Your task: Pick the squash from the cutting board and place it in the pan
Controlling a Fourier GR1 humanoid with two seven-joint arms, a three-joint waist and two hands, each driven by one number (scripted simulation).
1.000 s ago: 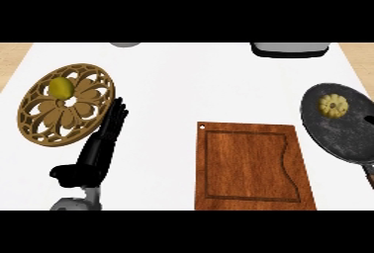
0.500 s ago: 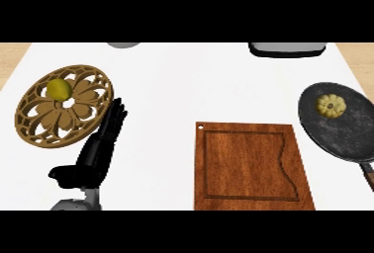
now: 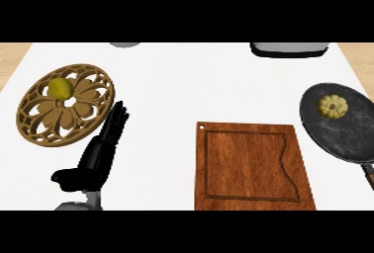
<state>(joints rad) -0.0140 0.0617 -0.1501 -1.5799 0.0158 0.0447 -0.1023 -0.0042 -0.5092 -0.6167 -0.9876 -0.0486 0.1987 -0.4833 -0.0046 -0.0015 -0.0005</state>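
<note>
A small yellow squash (image 3: 333,105) lies inside the dark pan (image 3: 343,136) at the right edge of the counter. The wooden cutting board (image 3: 251,166) sits in the lower middle with nothing on it. My left hand (image 3: 97,156) rests on the counter left of the board, fingers straight and pointing up toward the trivet, holding nothing. My right hand does not show in the head view.
A round carved wooden trivet (image 3: 66,109) lies at the left with a yellow-green fruit (image 3: 59,88) on it. A dark appliance (image 3: 288,49) and a grey round object (image 3: 125,44) stand at the far edge. The pan's handle (image 3: 367,174) runs off the right edge.
</note>
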